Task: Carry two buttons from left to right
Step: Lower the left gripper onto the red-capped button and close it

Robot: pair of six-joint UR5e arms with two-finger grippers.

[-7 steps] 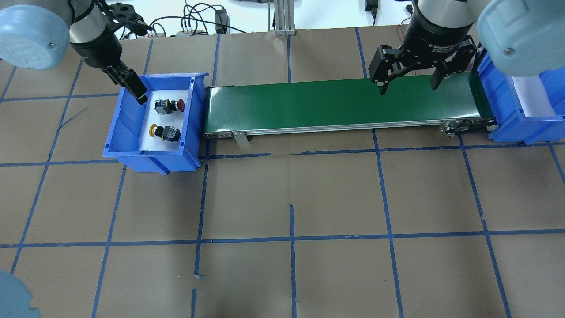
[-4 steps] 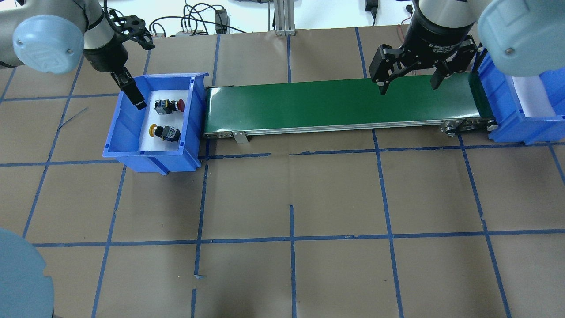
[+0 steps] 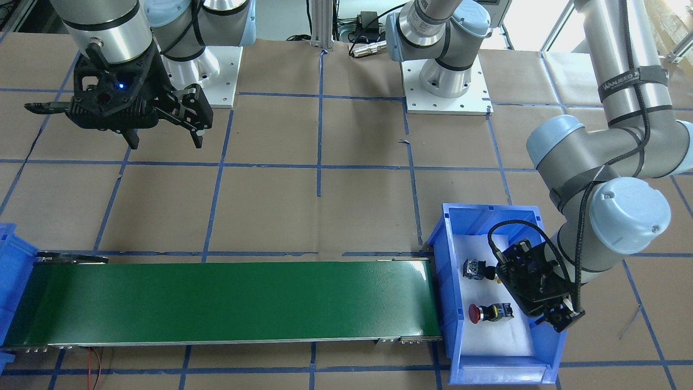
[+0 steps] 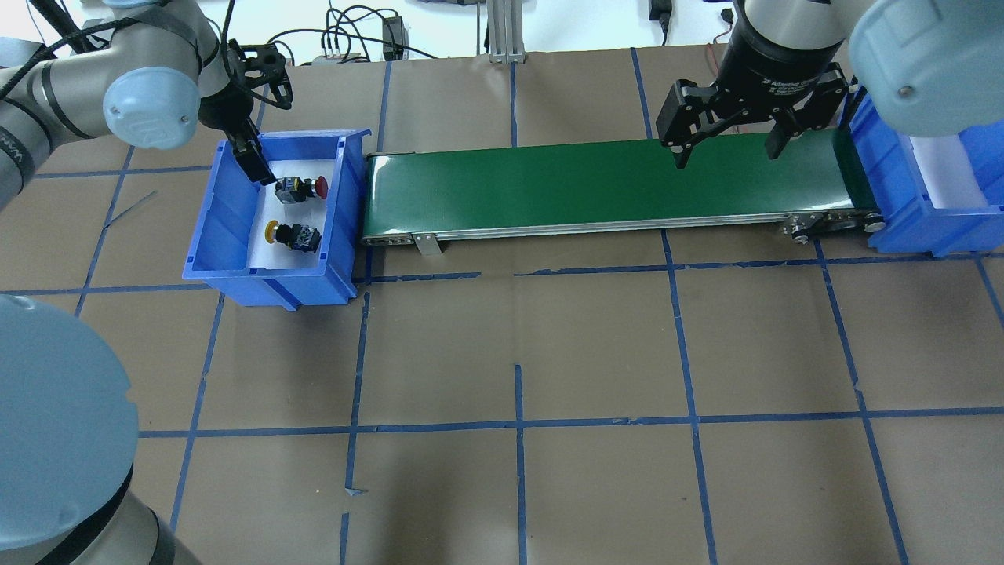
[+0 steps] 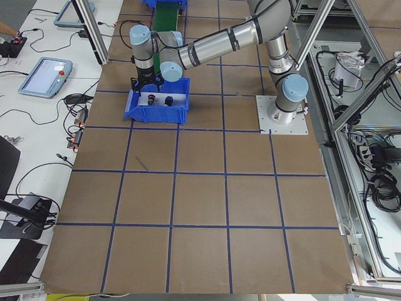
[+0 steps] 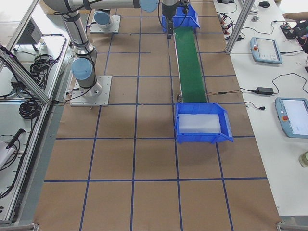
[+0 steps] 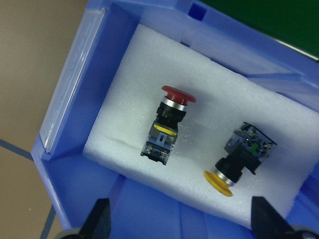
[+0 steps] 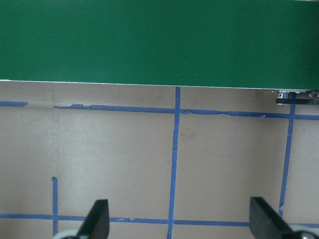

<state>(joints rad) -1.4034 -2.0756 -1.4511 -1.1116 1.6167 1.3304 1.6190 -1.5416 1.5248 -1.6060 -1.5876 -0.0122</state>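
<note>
I count two buttons, both in my left-hand blue bin (image 4: 227, 235), lying on their sides on one white foam pad (image 7: 124, 114), near each other but not touching. The red-capped button (image 4: 300, 188) has its cap turned toward the green belt (image 4: 596, 184). The yellow-capped button (image 4: 293, 235) has its cap turned the other way.

My left claw (image 7: 182, 226) hangs over the bin's back outer corner, released, with its fingers spread wide. The red-capped button is the nearer of the two. From overhead I cannot tell for sure whether a fingertip is below the rim or just above it. Nothing is held.

My right claw (image 4: 725, 157) is also released and grasps nothing. It hovers high up by the belt's right-hand stretch, with its two fingers side by side along the belt's length.

There is one belt, running between the two bins. The second blue bin (image 6: 202, 137), also lined with white foam, sits at the belt's right end. The first bin's walls ring the buttons, and its inner wall stands between them and the belt. The surface (image 4: 518, 329) is brown paper crossed by blue tape lines (image 4: 518, 424).
</note>
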